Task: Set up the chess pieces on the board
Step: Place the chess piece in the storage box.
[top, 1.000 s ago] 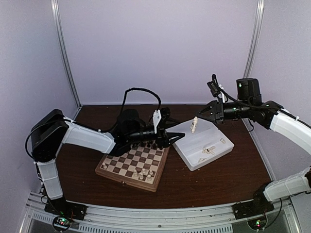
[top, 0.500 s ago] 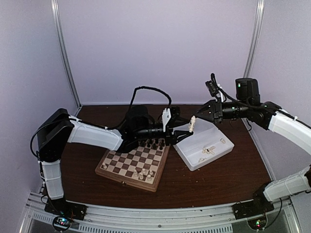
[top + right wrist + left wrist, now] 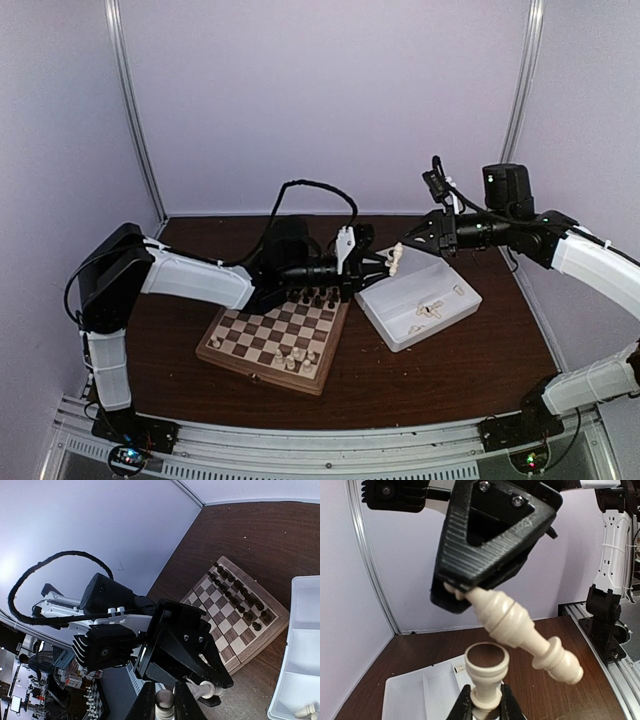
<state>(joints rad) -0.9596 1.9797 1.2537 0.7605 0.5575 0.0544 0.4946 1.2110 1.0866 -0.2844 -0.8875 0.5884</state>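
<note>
Both grippers meet in mid-air between the board and the tray. My left gripper is shut on the stem of a cream chess piece whose round felt base faces its camera. Just above it my right gripper is shut on one end of a longer cream piece. I cannot tell whether the two pieces touch. From above they show as one cream shape. The right wrist view has the right gripper closed on its piece, with the left gripper right in front.
Dark pieces line the board's far rows and a few cream ones stand near its front edge. The white tray, right of the board, holds loose cream pieces. The left arm's black cable arches over the board's far side.
My left gripper has moved right from over the board to the right gripper and has shut on a cream piece. The right gripper shifted slightly left with its piece.
</note>
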